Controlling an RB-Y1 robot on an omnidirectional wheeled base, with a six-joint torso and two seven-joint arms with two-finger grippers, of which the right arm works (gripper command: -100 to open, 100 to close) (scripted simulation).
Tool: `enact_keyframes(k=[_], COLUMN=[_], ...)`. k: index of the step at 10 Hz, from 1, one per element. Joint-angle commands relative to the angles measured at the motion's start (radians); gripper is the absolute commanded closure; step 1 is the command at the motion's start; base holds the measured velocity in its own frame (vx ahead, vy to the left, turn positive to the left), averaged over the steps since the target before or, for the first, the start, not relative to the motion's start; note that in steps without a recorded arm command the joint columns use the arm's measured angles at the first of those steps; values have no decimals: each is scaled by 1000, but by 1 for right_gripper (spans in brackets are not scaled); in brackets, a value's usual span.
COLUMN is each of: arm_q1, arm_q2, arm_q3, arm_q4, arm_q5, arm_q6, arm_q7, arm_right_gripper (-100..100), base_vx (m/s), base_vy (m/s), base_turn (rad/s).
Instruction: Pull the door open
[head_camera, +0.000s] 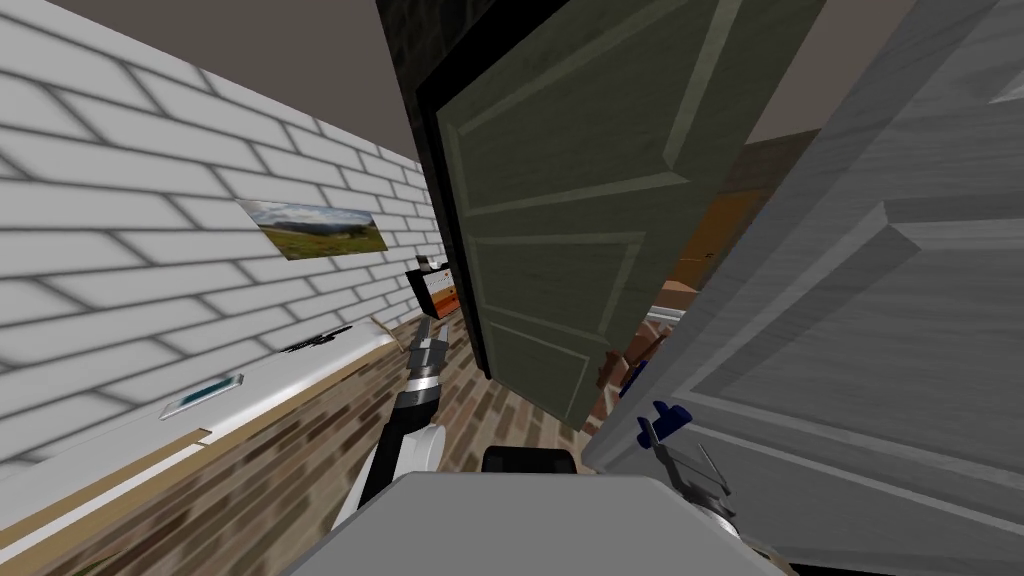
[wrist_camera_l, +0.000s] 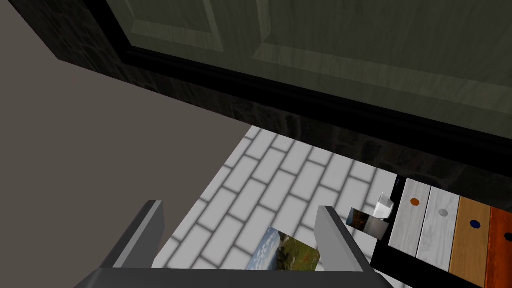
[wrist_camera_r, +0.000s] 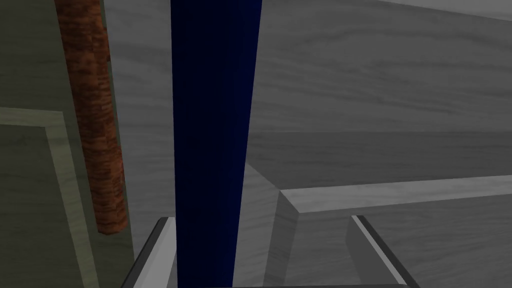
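Observation:
A grey panelled door (head_camera: 860, 330) stands ajar at my right, its edge swung toward me. Its dark blue handle (head_camera: 662, 418) sticks out near that edge. My right gripper (head_camera: 685, 455) is at the handle. In the right wrist view the blue handle (wrist_camera_r: 215, 140) rises as a bar between the open fingers of that gripper (wrist_camera_r: 260, 225), close against one finger (wrist_camera_r: 159, 235) and apart from the other. A green panelled door (head_camera: 560, 220) with a reddish-brown handle (wrist_camera_r: 92, 125) stands shut just beyond. My left gripper (head_camera: 428, 340) is stretched forward, open and empty (wrist_camera_l: 240, 220).
A white brick wall (head_camera: 120, 220) with a landscape picture (head_camera: 315, 228) runs along my left, with a long white counter (head_camera: 260, 385) below it. A cabinet with coloured drawer fronts (wrist_camera_l: 450, 230) stands at the far end. The floor (head_camera: 300, 450) is brown brick pattern.

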Motion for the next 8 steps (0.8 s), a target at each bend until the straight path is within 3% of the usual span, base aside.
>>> enact_keyframes(k=[1, 2, 4, 8], arm_q1=[32, 46, 46, 46], arm_q2=[-24, -31, -31, -31], arm_q3=[-23, -23, -23, -23], arm_q4=[10, 19, 19, 19], arm_q5=[-20, -27, -27, -27], arm_q6=[10, 8, 8, 8], arm_q7=[6, 6, 6, 6], arm_right_gripper=[100, 100, 100, 100], base_vx=[-104, -126, -84, 4], base_vy=[29, 34, 17, -1], base_turn=[-22, -79, -34, -1])
